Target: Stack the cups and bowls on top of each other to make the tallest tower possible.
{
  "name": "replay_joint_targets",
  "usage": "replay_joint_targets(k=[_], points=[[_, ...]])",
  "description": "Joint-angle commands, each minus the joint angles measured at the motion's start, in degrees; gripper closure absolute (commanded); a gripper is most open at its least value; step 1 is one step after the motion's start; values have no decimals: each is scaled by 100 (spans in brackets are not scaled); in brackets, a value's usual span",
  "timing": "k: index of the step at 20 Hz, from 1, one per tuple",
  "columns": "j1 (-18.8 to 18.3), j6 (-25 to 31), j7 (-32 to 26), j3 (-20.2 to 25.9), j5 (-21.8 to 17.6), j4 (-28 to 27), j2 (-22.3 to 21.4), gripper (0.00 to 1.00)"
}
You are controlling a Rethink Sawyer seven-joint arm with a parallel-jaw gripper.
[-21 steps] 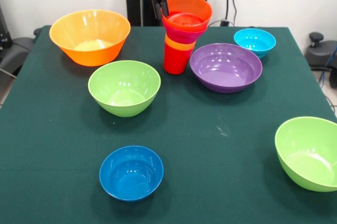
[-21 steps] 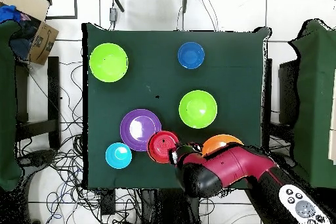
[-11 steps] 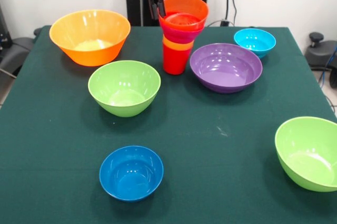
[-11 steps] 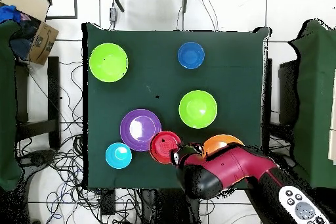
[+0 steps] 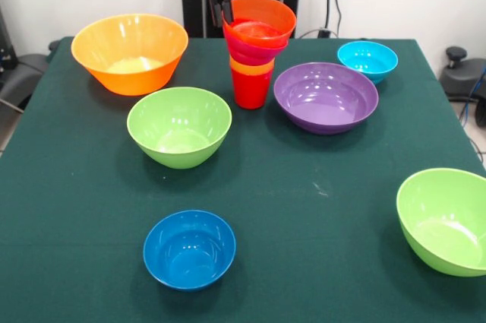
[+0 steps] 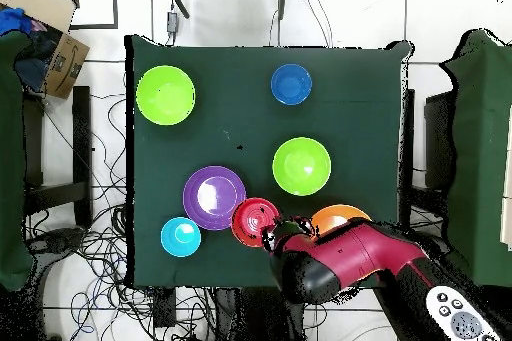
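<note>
One multicoloured tower of plastic cups and bowls [image 5: 254, 48] stands touching the claw [image 5: 219, 5], whose narrow fingers grip its top rim.

Claw [image 5: 221, 4] grips tower [image 5: 254, 49] rim.

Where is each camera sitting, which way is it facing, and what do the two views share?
Front view: sits across the table, raised, facing the tower and the pedestal behind it; the red gripper drops in from the top edge, at the tower's rim.
Overhead view: sits above, looking straight down at the green table; the red arm enters from the bottom.
Shared: tower, purple bowl, dark blue bowl, turned half round.
</note>
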Motion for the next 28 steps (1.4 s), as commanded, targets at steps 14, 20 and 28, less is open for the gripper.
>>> replay_joint_targets(k=[14, 20, 28], points=[[370, 34, -362, -254, -598, -278, 116, 100], [368, -28, -364, -268, -629, -295, 130, 100], [263, -126, -440, -85, -505, -278, 94, 100]])
